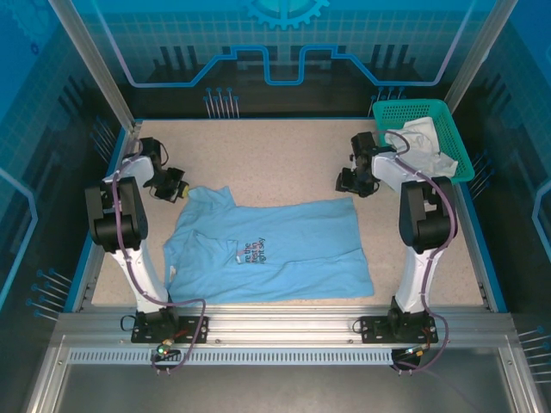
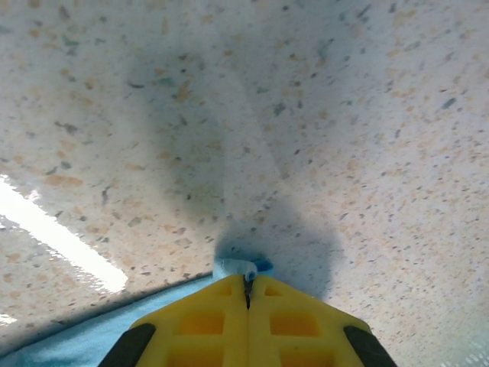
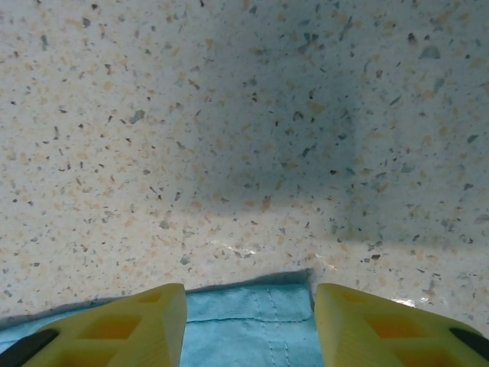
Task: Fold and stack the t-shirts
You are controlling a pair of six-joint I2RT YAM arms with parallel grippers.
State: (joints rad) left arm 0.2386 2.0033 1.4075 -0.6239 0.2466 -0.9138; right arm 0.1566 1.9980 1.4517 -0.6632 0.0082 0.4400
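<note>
Lying spread flat on the speckled worktop (image 1: 284,163) just beyond the arm bases, the light blue t-shirt (image 1: 275,249) has its small dark-and-red chest print facing up, its sleeves toward the left arm and its hem toward the right arm. At the shirt's far left corner, the left fingers (image 1: 175,185) are pressed together, and the left wrist view shows a small fold of blue fabric pinched between their yellow tips, low against the worktop. At the far right corner, the right fingers (image 1: 349,182) stand apart; the right wrist view shows the stitched corner of the hem lying between them, not gripped. Farther back, in the far right corner of the worktop, the white t-shirt (image 1: 426,142) sits crumpled inside a teal mesh basket (image 1: 413,107).
</note>
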